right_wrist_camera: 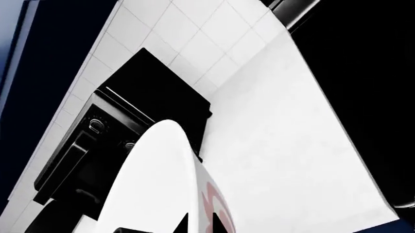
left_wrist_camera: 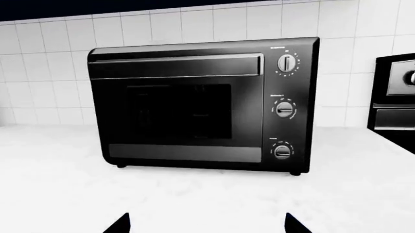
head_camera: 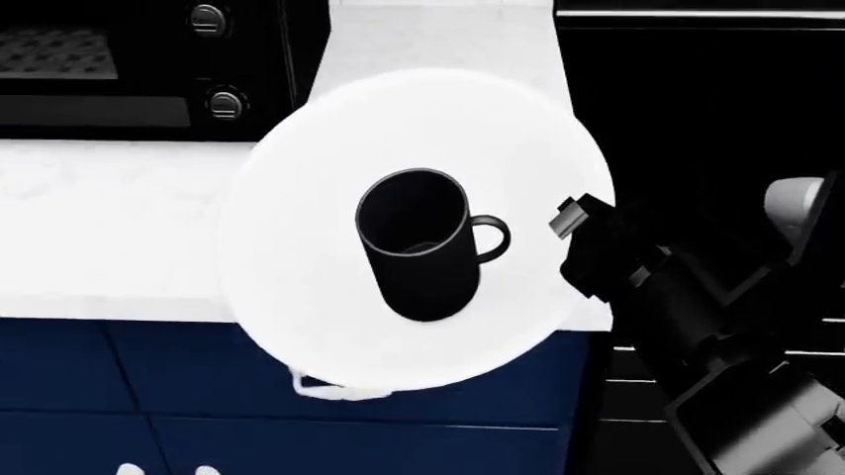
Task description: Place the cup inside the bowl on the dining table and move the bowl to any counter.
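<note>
The tall matte black cylindrical mug (head_camera: pixel 420 242) is seen standing inside the wide glossy white bowl (head_camera: pixel 317 297), handle at three o'clock. The bowl is gripped at its three o'clock rim by the right gripper (head_camera: pixel 571 226), over the veined white stone counter (head_camera: pixel 106 228). A black toaster oven (left_wrist_camera: pixel 204 104) is seen at eleven o'clock. The left gripper's (left_wrist_camera: pixel 206 225) fingertips are spread wide, holding nothing.

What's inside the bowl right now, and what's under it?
The black cup stands inside the white bowl, handle toward the right gripper at the rim. The bowl overlaps the counter edge and blue cabinet fronts; whether it rests on the counter is hidden.
</note>
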You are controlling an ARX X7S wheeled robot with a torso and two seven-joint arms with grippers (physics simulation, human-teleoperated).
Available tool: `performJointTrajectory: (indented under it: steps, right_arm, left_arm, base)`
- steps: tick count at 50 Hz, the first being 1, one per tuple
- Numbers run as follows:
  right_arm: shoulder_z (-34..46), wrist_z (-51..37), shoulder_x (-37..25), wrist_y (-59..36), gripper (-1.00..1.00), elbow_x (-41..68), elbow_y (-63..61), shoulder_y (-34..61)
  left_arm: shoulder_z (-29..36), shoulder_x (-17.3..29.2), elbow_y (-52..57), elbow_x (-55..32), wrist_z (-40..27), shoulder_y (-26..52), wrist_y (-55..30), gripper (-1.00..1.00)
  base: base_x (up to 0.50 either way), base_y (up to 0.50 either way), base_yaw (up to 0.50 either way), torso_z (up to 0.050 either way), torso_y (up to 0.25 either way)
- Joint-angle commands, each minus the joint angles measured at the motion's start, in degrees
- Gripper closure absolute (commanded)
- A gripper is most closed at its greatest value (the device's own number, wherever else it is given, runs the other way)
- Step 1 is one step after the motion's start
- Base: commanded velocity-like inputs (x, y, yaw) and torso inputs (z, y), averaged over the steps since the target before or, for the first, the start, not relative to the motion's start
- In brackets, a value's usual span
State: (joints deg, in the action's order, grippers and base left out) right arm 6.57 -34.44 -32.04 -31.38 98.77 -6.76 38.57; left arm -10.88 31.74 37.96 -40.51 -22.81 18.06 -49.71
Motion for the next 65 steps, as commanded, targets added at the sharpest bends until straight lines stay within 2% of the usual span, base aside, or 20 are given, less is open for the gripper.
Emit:
performJointTrajectory:
  steps: [1, 11, 38, 65]
  right_arm:
    - [-0.33, 0.75, 0.2, 0.08, 1.0, 0.47, -0.17, 0.42]
    - [-0.12, 1.01, 0.07, 0.08, 1.0, 0.23, -0.21, 0.31]
    - [-0.11, 1.53, 0.21, 0.76, 1.0, 0.13, -0.07, -0.76]
    - [2.25, 5.78, 2.5, 2.24, 1.0, -3.69, 6.52, -2.7]
  left_arm:
    - [-0.8, 0.22, -0.02, -0.79, 0.7, -0.75, 0.94, -1.0]
    - [-0.85, 0.5, -0.23, -0.7, 0.84, -1.14, 1.26, -1.0]
    - [-1.65, 0.84, 0.01, -1.26, 0.67, -2.31, 1.71, -1.0]
    - [-2.5, 1.22, -0.18, -1.51, 0.78, -3.7, 2.51, -1.0]
  base:
    - [0.18, 0.0, 0.0, 0.0, 0.0]
    - [0.2, 0.0, 0.0, 0.0, 0.001]
    - [0.38, -0.03, 0.0, 0.0, 0.001]
    - [0.05, 0.0, 0.0, 0.0, 0.001]
